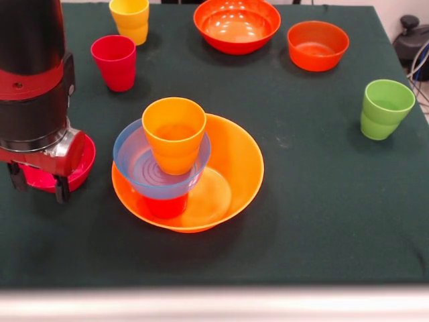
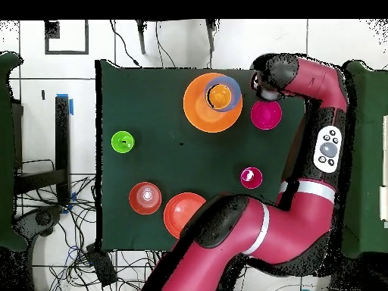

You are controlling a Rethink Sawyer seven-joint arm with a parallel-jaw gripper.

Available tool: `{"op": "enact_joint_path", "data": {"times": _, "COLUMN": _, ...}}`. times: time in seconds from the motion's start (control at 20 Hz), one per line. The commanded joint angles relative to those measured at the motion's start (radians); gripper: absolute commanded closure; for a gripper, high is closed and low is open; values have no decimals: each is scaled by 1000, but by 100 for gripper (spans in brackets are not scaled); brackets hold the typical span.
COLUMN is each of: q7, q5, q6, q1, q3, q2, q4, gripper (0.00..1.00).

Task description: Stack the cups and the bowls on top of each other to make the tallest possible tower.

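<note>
The tower stands in the wide orange bowl (image 1: 231, 168): a red-orange cup (image 1: 165, 205), a light blue bowl (image 1: 134, 161) on it, and an orange cup (image 1: 174, 134) in the blue bowl. From overhead the orange bowl (image 2: 198, 110) and orange cup (image 2: 219, 95) show. My gripper (image 1: 37, 184) is left of the tower, down at a magenta bowl (image 1: 80, 171), its fingers (image 1: 62, 189) spread apart at the bowl. The magenta bowl also shows overhead (image 2: 266, 114). The dark blue bowl is out of view.
On the green cloth: a yellow cup (image 1: 130, 19), a crimson cup (image 1: 114, 62), a large red-orange bowl (image 1: 236, 25), a smaller orange-red bowl (image 1: 318, 45) and a green cup (image 1: 385, 107). The arm (image 2: 303, 189) covers the table's right side overhead.
</note>
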Motion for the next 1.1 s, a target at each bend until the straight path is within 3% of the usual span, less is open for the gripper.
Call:
{"op": "enact_joint_path", "data": {"times": 0.05, "q7": -278, "q5": -30, "q6": 82, "q1": 37, "q3": 57, "q2": -3, "q4": 34, "gripper": 0}}
{"op": "enact_joint_path", "data": {"times": 0.2, "q7": -119, "q5": -17, "q6": 65, "q1": 41, "q3": 2, "q2": -40, "q4": 114, "gripper": 0}}
{"op": "enact_joint_path", "data": {"times": 0.4, "q7": -8, "q5": 6, "q6": 65, "q1": 43, "q3": -26, "q2": -60, "q4": 154, "gripper": 0}}
{"op": "enact_joint_path", "data": {"times": 1.1, "q7": 226, "q5": 104, "q6": -37, "q1": 39, "q3": -83, "q2": -88, "q4": 279, "gripper": 0}}
